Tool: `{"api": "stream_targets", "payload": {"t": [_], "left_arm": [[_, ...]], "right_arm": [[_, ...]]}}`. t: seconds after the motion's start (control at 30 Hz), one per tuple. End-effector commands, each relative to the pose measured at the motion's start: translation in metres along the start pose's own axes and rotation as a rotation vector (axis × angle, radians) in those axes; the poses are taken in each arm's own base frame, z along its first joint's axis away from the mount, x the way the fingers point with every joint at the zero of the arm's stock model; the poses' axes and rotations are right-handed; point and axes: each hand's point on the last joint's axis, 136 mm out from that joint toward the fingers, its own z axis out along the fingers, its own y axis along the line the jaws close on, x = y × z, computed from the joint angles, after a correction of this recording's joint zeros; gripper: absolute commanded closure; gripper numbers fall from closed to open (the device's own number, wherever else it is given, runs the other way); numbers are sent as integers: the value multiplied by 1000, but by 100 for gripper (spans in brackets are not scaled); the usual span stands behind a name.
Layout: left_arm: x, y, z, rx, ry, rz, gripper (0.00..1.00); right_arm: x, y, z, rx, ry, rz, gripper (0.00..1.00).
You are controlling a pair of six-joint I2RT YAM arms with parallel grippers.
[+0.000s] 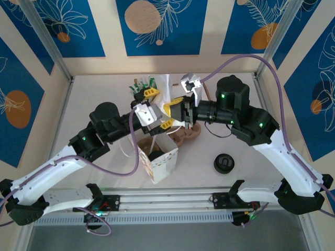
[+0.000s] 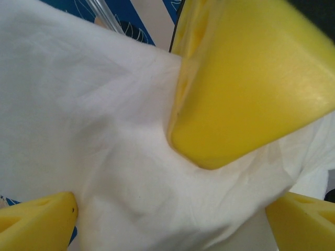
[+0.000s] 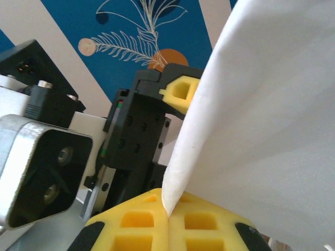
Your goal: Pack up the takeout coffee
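Right end effector pinches white sheet's edge (left end effector spread).

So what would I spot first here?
Two robot arms meet over the table. The jaws of the right arm pinch a sheet of white paper, and the left arm holds its yellow jaws wide around it. Nearer the front, a white paper bag stands open, with a black lid to its right.
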Motion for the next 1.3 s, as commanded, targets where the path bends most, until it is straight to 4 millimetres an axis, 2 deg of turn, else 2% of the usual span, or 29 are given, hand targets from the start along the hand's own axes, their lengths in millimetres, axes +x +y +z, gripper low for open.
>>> {"api": "stream_targets", "payload": {"t": [0.0,0.07,0.23,0.53,0.6,0.7,0.73,0.8,0.9,0.97,1.07,1.27], "left_arm": [[-9,-4,1,11,-67,-41,7],[-9,-7,2,24,-78,-51,10],[-6,-10,5,38,-65,-67,25],[-10,-8,2,26,-86,-78,69],[-9,-6,-1,17,-79,-82,82],[-11,-4,-7,10,-78,-90,88],[-13,-4,-10,15,-79,-95,89],[-12,-6,-17,26,-62,-104,92],[-6,-2,-26,11,-4,-119,100],[2,-3,-33,13,54,-121,100],[18,-3,-46,8,163,-136,100],[52,-3,-69,-3,421,-231,100]], "right_arm": [[-7,16,-6,-69,-35,-5,100],[-6,18,-6,-79,-37,-2,100],[-7,19,-9,-82,-58,2,100],[-10,15,-11,-60,-85,-1,100],[-10,13,-11,-54,-87,-2,100],[-9,8,-11,-25,-93,-4,99],[-10,6,-12,-11,-98,-5,96],[-10,-2,-14,31,-115,-6,68],[-10,-9,-20,80,-144,-21,37],[-9,-13,-24,106,-163,-34,25],[-10,-22,-32,164,-195,-52,18],[-7,-56,-52,352,-303,-83,16]]}}
